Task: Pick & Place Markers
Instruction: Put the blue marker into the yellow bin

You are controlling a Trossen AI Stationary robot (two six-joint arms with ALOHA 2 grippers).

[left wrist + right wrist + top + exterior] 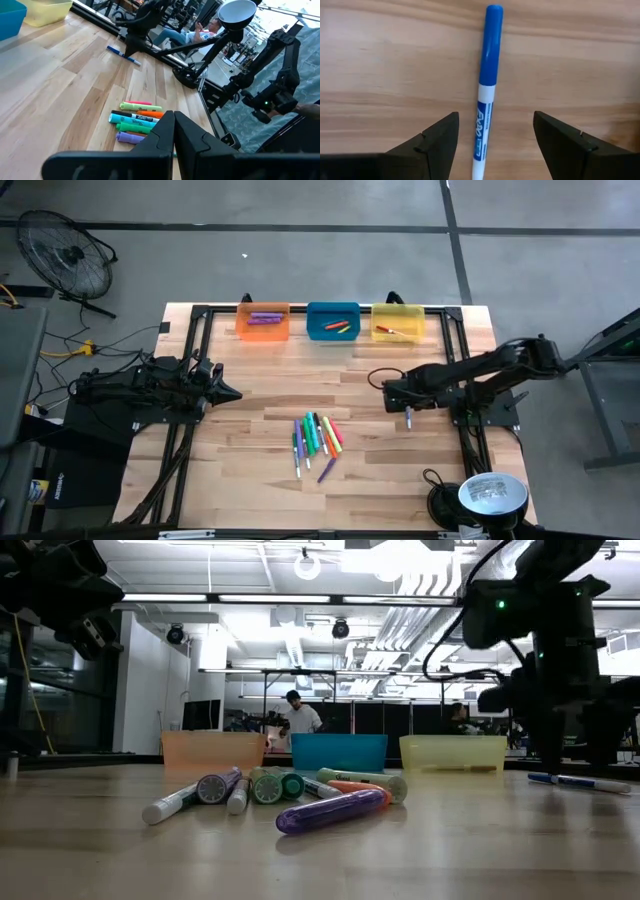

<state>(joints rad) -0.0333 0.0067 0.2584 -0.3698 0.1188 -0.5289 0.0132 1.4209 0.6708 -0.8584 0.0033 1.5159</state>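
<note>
Several markers [315,440] in purple, green, orange, yellow and blue lie in a loose heap on the wooden table near its middle, also seen in the low view as the heap of markers [290,795]. One blue-capped white marker [485,100] lies flat by itself toward the table's right side [408,420]. My right gripper [495,145] hangs open over this marker, pointing down, with one finger on each side of its white barrel and not touching it. My left gripper [232,393] waits shut at the table's left, with nothing in it.
An orange bin [263,321], a blue bin [333,321] and a yellow bin [398,322] stand in a row at the far edge, each holding at least one marker. A round lamp [490,493] stands at the near right corner. A person [298,715] is in the room behind.
</note>
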